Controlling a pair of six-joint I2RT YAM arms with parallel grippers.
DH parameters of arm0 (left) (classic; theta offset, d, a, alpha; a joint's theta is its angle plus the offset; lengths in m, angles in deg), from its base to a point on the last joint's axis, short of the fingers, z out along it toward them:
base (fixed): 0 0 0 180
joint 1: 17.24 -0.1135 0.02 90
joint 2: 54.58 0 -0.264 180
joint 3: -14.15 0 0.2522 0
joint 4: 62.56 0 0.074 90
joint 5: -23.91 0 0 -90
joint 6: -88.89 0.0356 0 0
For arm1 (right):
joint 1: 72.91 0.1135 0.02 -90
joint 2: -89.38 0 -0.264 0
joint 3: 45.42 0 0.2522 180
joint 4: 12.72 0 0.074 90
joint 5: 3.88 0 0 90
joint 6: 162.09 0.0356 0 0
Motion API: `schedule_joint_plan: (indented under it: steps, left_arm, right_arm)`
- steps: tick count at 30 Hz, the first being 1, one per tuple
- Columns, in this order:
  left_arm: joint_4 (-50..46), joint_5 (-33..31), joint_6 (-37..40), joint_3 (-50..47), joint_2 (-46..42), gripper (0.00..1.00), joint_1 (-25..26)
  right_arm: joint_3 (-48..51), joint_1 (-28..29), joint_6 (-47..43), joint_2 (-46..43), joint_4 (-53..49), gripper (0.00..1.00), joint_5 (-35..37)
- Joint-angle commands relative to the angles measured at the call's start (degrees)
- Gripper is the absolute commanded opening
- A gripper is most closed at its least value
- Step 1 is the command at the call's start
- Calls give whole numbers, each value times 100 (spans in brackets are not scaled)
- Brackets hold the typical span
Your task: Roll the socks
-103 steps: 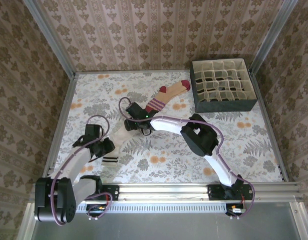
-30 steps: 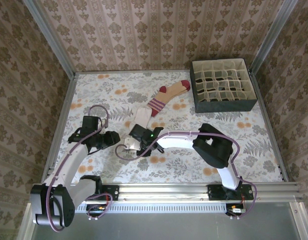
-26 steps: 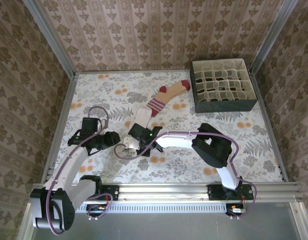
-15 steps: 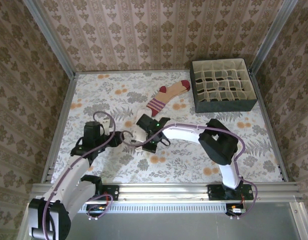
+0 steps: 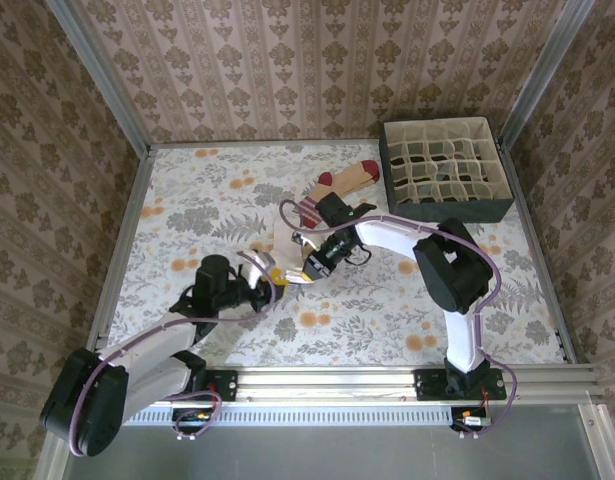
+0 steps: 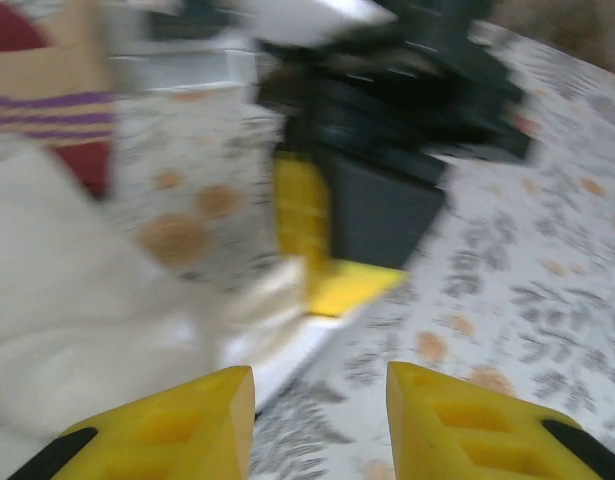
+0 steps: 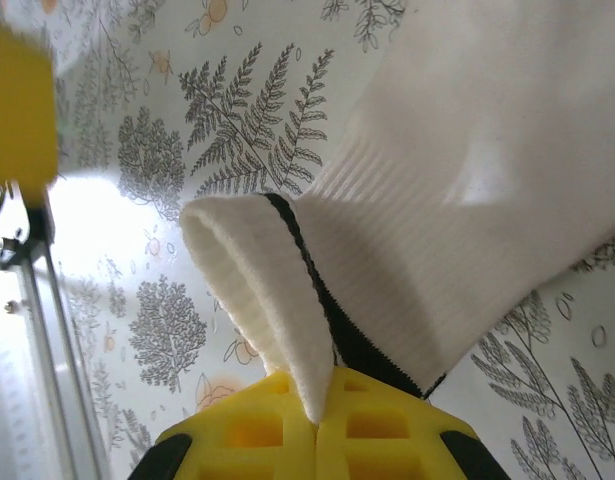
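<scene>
Cream-white sock (image 5: 280,238): laid mid-table; the dark-striped cuff end is lifted at its 5 o'clock end.
Right gripper (image 5: 309,265): clamped tight on the folded cuff edge of the cream-white sock; only a thin lip of ribbing is caught between the fingertips.
Left gripper (image 6: 322,420): jaws set partly apart, nothing held between them; stationed close by, at 9 o'clock of the right gripper.
Tan sock (image 5: 337,185): laid flat at 1 o'clock of the cream-white sock, partly crossed by the right arm; contact between the two socks cannot be told.
Divider box (image 5: 445,170): kept at the table's 2 o'clock corner.
Step in hand: judged to be the opening fold of the roll, begun at the cuff.
Method: the cuff is best carried low over the sock's body toward 11 o'clock, the pinch kept firm, and the loose fabric pinned by the left gripper.
Hazard: the shallow bite may be lost if the cuff is pulled sharply.
</scene>
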Motion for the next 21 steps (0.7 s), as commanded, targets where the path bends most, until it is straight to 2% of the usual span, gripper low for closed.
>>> schedule_joint_plan:
  steps: [1, 7, 21]
  left_arm:
    - [-176, -96, 1133, 218, 11, 41, 333]
    - [208, -472, 1286, -59, -125, 53, 322]
    - [343, -234, 1398, 255, 882, 53, 301]
  right_arm:
    - [-191, 46, -49, 92, -445, 0, -497]
    - [-110, 38, -249, 28, -655, 0, -399]
    - [-52, 38, -376, -187, -1006, 0, -417]
